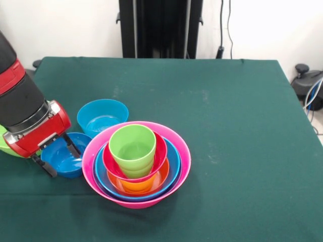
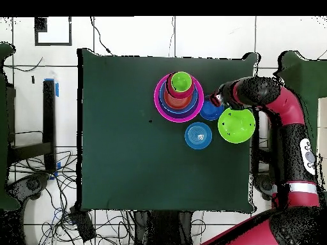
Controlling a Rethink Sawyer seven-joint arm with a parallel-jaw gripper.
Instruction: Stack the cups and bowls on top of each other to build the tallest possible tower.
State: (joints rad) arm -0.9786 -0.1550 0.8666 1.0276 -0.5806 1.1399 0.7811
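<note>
Closest to the front camera stands the tower [image 1: 136, 164]. The big pink bowl [image 1: 174, 186] is on the outside at the bottom. Inside it sit a blue bowl, an orange bowl and a red-pink bowl. The lime green cup [image 1: 132, 148] stands on top, open side up. Each one is smaller than the one under it, so they fit inside each other and should not tip.

Just left of the tower is a dark blue bowl [image 1: 63, 156]. The gripper [image 1: 59, 156] is open, with one finger inside this bowl and one outside its rim, probably to grab it next.

Behind that is a sky blue bowl [image 1: 102, 116]. A lime green bowl [image 2: 236, 125] waits beside the arm.

I can't see any words or labels.
</note>
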